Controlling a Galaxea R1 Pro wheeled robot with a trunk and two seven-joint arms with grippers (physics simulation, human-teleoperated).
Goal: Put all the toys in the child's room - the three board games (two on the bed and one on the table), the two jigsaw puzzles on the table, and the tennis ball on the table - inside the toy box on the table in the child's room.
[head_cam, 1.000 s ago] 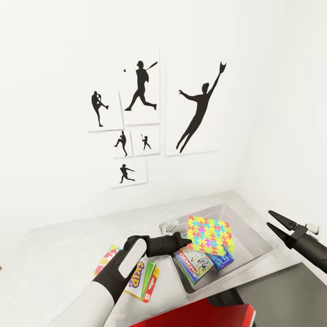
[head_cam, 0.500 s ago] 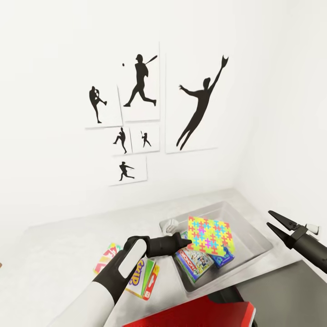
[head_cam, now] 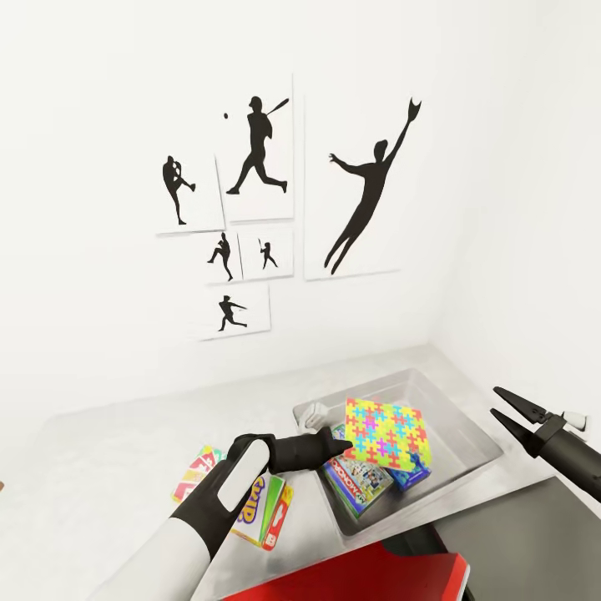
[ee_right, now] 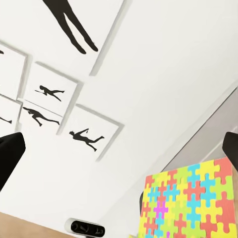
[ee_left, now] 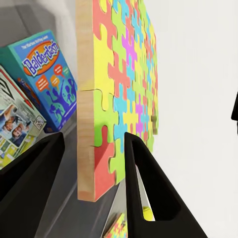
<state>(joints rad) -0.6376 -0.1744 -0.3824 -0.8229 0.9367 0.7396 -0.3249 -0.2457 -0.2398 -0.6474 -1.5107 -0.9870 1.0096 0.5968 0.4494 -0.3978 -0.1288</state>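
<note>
The left gripper [head_cam: 344, 452] has its jaws clamped on the near edge of a puzzle [head_cam: 387, 432], held on edge and tilted over the toy box [head_cam: 467, 434], above the Monopoly box [head_cam: 357, 484] and blue game [head_cam: 411, 476] inside. Release should drop it in. The right gripper [head_cam: 503, 410] hovers beside the box, jaws apart, empty. Skip-Bo [head_cam: 260, 509] lies on the tabletop [head_cam: 108, 451] nearer the left arm, long axis running away from the robot

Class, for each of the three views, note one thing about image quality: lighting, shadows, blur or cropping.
Head view: flat, even light, sharp throughout, faint shadows under the wall pictures. Left wrist view: the jigsaw puzzle is sharp but cropped by the frame. Right wrist view: white wall, crisp silhouettes, the puzzle cut at the bottom edge.
</note>
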